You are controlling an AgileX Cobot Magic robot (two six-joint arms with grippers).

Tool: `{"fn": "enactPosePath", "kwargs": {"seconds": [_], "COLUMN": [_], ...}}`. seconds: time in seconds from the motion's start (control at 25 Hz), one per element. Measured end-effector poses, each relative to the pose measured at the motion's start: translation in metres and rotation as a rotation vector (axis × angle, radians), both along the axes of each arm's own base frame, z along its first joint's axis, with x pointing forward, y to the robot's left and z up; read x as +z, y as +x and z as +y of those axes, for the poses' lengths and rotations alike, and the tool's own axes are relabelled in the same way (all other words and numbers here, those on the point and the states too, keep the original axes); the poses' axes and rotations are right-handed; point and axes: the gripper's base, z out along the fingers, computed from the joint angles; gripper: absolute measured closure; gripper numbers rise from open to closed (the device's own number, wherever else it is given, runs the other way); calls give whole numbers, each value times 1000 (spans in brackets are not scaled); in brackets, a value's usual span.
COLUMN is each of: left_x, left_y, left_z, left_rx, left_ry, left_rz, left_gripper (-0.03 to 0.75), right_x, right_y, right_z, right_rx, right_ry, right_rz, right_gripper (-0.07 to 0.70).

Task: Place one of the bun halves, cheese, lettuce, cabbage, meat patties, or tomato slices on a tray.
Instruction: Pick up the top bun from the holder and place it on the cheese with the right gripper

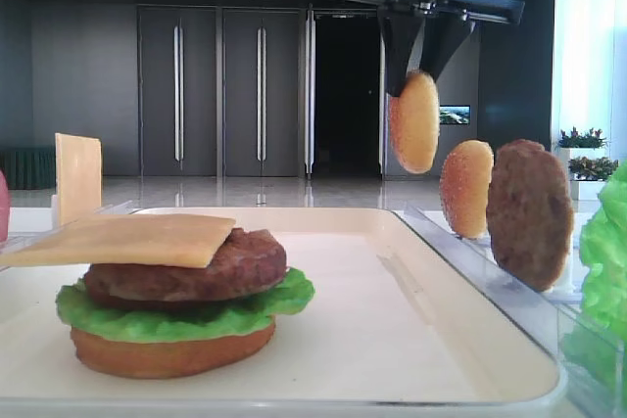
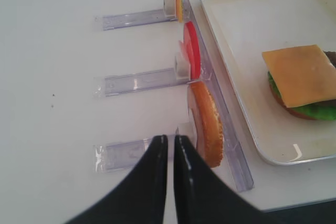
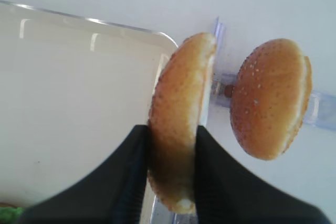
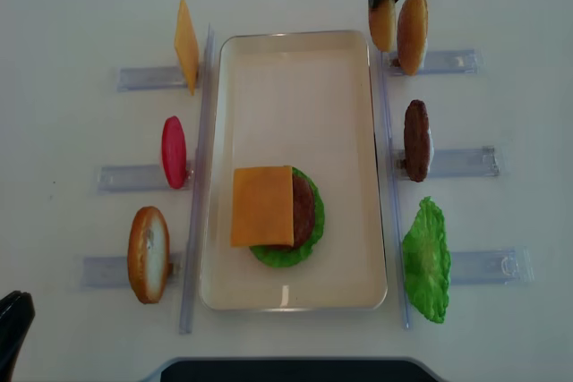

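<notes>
Aloft, bun half (image 1: 414, 121) clamped edge-on in right pincer (image 3: 173, 145), above the tray's (image 4: 295, 51) far right corner.
Beside: second bun half (image 3: 270, 98) racked upright, patty (image 4: 416, 140) and lettuce (image 4: 426, 259) nearer; left pincer (image 2: 171, 148) closed, empty.

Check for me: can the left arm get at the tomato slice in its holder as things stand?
Probably yes. The left tool hangs shut short of the holder row, and the tomato slice stands upright one slot beyond the bun bottom, with nothing above it.
</notes>
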Motion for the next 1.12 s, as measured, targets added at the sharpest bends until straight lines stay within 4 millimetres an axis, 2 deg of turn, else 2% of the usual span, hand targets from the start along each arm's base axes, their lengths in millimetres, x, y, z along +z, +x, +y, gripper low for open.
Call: {"fn": "enactPosePath", "kwargs": {"seconds": [0.36,0.6,0.8,0.96,1.12], "left_x": [0,0,0,0,0], "left_y": [0,0,0,0,0], "left_z": [0,0,0,0,0], "left_rx": [0,0,0,0,0], "left_ry": [0,0,0,0,0], "left_rz": [0,0,0,0,0], "left_gripper": [414,414,414,414,414], "right_x": [49,69,88,86,69], "right_y": [-14,-23,-38,-58,-86], "right_z": [-8,-16,-21,-27,-35], "right_rx": [18,15,10,4,15], "right_ry": [24,14,51,72,46], "right_rz": [-98,-151,-178,-132,-45], "right_gripper": [420,420,421,423,423]}}
